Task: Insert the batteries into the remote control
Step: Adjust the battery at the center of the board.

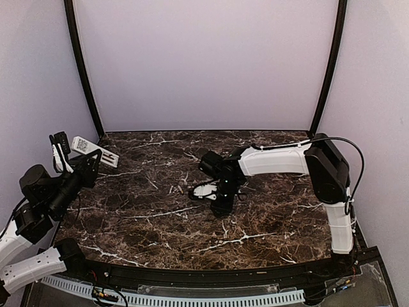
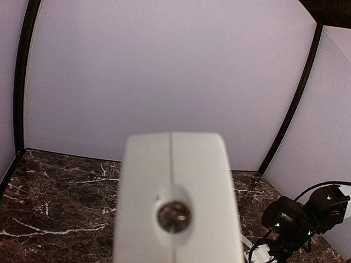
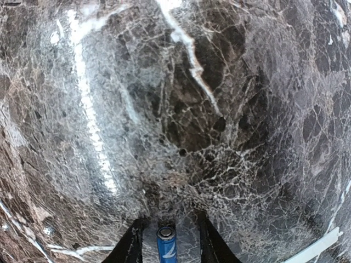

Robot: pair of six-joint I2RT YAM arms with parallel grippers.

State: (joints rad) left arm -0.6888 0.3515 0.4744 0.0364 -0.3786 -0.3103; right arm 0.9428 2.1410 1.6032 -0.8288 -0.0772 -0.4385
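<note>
My left gripper [image 1: 82,161] is raised at the far left and shut on the white remote control [image 1: 96,152], held above the table. In the left wrist view the remote [image 2: 174,181] shows end-on, with a round metal part in its end face, and it hides my fingers. My right gripper [image 1: 217,199] points down at the table's middle. In the right wrist view its fingers [image 3: 131,245] stand apart, with a blue battery [image 3: 166,245] between them and a gap on each side. That battery rests on the table.
The white flat piece [image 1: 204,190] by the right gripper is its camera mount; a white edge of something [image 3: 321,245] also shows in the right wrist view. The table is dark marble [image 1: 153,217], with walls close on three sides.
</note>
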